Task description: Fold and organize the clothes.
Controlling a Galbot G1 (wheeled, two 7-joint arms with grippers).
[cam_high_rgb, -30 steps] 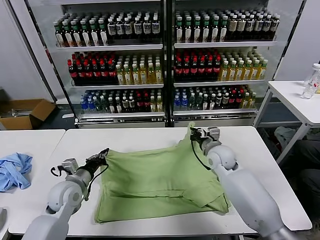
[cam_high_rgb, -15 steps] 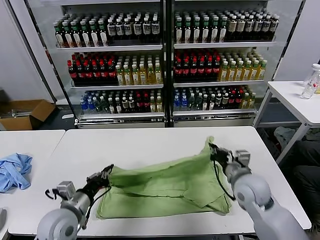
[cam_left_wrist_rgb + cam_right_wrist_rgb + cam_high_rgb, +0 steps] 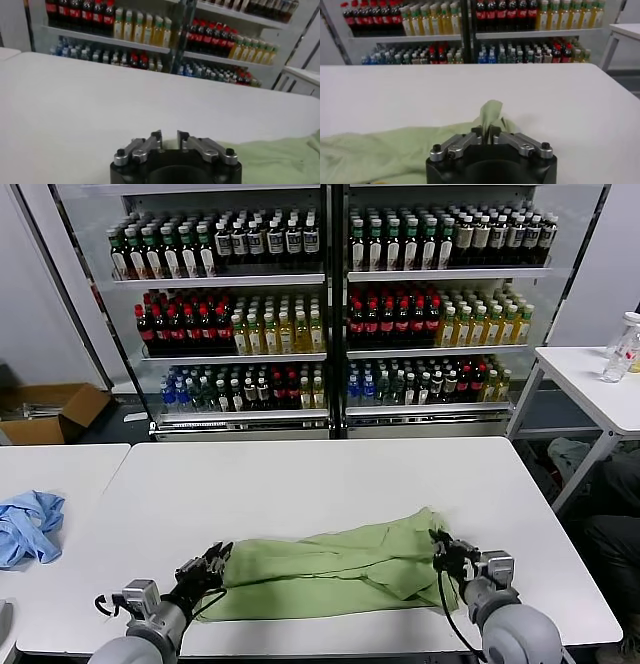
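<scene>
The light green shirt [image 3: 335, 564] lies folded into a long band along the front of the white table [image 3: 300, 474]; no printed graphic shows. My right gripper [image 3: 441, 548] is at the shirt's right end, opening on a raised fold of green cloth; the right wrist view shows that fold standing up between the tips of the right gripper [image 3: 485, 131], with the shirt [image 3: 390, 150] spread beyond. My left gripper [image 3: 215, 560] is at the shirt's left end. In its wrist view the left gripper [image 3: 169, 136] is open with only bare table between the tips, and the shirt [image 3: 280, 160] lies off to one side.
A smaller light blue garment [image 3: 28, 524] lies on the neighbouring table at the left. A glass-door cooler [image 3: 330, 304] full of bottles stands behind the table. A side table [image 3: 590, 374] stands at the right, and a cardboard box [image 3: 50, 409] sits on the floor at the left.
Both grippers moved from the middle of the table toward its front edge, drawing the shirt's far edge over into a narrower band. The left gripper has let go of the cloth.
</scene>
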